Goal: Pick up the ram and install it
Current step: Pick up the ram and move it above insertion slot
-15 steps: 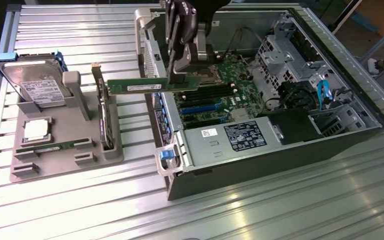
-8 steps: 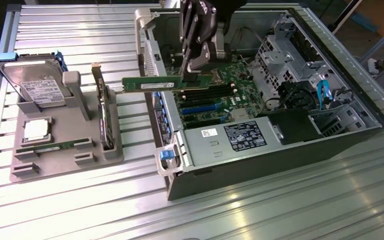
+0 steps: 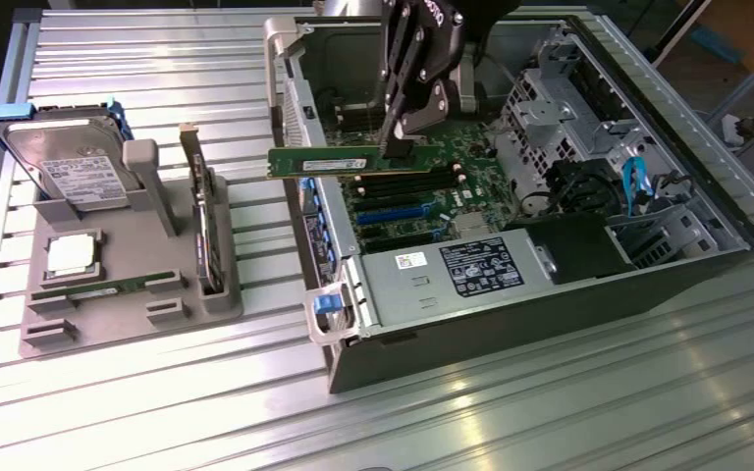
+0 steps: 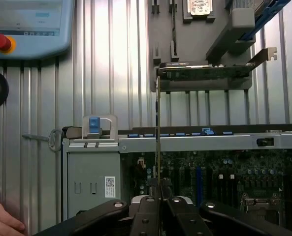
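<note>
The ram [image 3: 329, 160] is a thin green stick held level above the open computer case [image 3: 521, 329]. My gripper [image 3: 401, 147] is shut on its end nearer the case's middle, and the rest juts out over the case's wall on the exterior view's left. Just below it lie the dark memory slots [image 3: 414, 183] of the motherboard [image 3: 475, 152]. In the wrist view the ram [image 4: 158, 128] shows edge-on as a thin line running away from my gripper [image 4: 159, 187], with the motherboard [image 4: 224, 172] behind it.
A grey holder [image 3: 115, 324] on the exterior view's left carries a hard drive [image 3: 74, 172], a silver processor [image 3: 74, 253], a dark card [image 3: 201, 231] on edge and a second green stick [image 3: 95, 287]. A pendant with a red button [image 4: 2, 43] and a hand [image 4: 0, 221] are nearby.
</note>
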`<control>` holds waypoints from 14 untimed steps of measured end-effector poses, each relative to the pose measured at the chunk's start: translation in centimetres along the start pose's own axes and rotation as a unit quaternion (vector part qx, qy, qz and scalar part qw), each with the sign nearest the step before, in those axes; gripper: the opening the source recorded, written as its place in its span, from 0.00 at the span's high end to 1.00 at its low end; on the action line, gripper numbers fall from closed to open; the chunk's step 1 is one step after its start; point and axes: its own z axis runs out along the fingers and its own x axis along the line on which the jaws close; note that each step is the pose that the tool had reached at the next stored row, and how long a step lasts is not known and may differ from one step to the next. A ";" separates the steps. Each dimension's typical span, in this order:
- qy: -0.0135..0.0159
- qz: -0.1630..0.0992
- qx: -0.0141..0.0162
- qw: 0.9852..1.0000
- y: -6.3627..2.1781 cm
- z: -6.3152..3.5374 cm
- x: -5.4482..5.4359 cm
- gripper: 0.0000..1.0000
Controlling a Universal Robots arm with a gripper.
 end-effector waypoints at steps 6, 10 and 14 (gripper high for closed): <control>0.000 0.000 0.000 1.000 -0.17 -0.02 0.0 0.88; -0.001 0.000 0.026 1.000 -0.14 -0.02 0.0 0.88; -0.001 0.000 0.057 0.998 -0.13 -0.02 0.0 0.88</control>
